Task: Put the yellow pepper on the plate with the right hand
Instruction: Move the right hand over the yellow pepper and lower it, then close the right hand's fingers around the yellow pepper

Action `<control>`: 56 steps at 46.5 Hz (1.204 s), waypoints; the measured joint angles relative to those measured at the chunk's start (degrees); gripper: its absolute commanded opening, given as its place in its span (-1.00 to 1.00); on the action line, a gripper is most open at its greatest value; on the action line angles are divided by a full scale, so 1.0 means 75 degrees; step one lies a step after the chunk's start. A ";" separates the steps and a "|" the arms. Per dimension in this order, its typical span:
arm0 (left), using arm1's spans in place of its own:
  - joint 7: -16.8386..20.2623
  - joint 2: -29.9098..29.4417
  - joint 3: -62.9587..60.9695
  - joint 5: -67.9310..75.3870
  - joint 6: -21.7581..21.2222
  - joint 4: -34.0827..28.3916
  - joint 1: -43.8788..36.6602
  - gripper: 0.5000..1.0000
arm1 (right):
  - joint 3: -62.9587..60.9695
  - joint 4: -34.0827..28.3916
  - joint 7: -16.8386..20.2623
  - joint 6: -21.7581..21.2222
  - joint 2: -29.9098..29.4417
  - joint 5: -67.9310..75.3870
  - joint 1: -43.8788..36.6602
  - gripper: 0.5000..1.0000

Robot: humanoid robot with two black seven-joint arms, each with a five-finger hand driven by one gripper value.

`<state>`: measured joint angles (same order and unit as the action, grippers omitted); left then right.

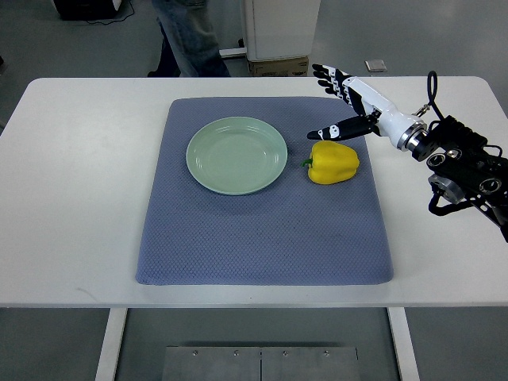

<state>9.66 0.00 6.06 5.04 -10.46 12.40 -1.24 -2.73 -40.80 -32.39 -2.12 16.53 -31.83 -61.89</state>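
Observation:
A yellow pepper [333, 163] lies on its side on the blue-grey mat [262, 230], its green stem pointing left toward the plate. The pale green plate [236, 155] sits on the mat's upper middle with nothing on it. My right hand [337, 103] comes in from the right edge and hovers just above and behind the pepper. Its fingers are spread flat, with the thumb [337, 129] stretched out over the pepper's top. It holds nothing. The left arm is out of view.
The mat lies on a white table [71, 198]. A person's legs in jeans [186, 36] stand beyond the far edge, next to a white cabinet [278, 32]. The right arm's black joints [468, 167] hang over the table's right side.

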 measured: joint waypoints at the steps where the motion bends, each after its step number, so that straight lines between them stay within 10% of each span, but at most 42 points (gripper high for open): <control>1: 0.0000 0.0000 0.0000 0.0000 0.0000 0.0000 0.0000 1.00 | 0.0013 -0.0017 -0.0008 0.0000 0.0000 -0.0070 -0.0009 1.00; 56: 0.0002 0.0000 -0.0002 -0.0001 0.0000 0.0001 0.0000 1.00 | 0.1580 0.0479 -0.0243 0.0167 -0.0066 -0.0820 -0.0127 0.95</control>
<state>9.67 0.00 6.05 5.03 -10.46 12.41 -1.24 9.12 -37.20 -34.22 -0.86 16.03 -37.98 -62.85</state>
